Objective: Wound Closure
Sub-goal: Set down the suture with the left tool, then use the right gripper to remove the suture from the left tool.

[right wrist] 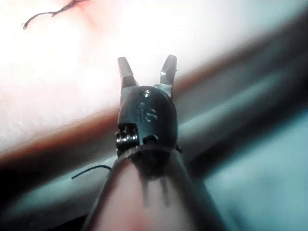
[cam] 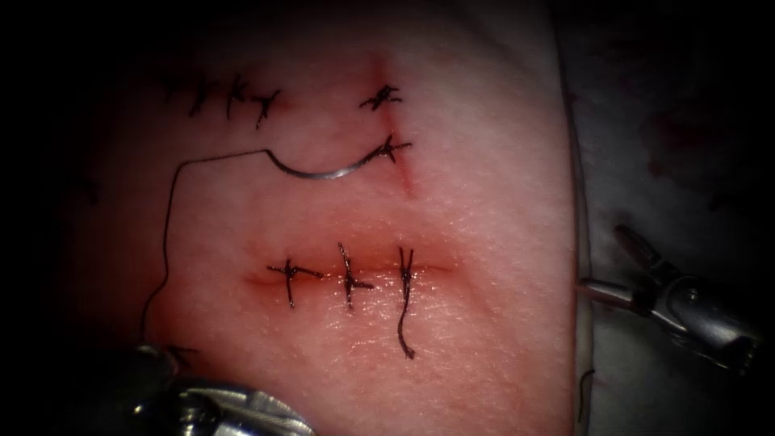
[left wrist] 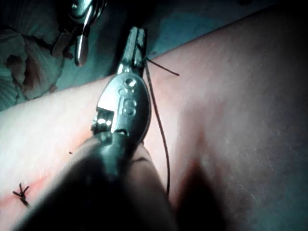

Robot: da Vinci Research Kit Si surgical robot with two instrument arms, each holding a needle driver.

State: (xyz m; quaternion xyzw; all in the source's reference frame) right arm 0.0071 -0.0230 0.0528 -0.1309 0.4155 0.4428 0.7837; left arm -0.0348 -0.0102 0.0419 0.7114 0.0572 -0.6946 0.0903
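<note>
The left gripper [left wrist: 137, 41], low at the pale pink tissue's [cam: 484, 242] left, pinches dark thread [cam: 167, 234] trailing from the curved steel needle [cam: 323, 172] lying flat above the cut, while the right gripper [right wrist: 147, 72] gapes empty beside the tissue.

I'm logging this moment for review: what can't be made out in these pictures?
1. Needle tip, endoscope view: in the tissue or not, unclear; a stitch's knot covers it.
2. Left tool, endoscope view: dark, cut by the edge; its wrist view shows it shut on thread.
3. Upper-left stitches: shadowed, count unclear.
Right tool is open, holding nothing.
</note>
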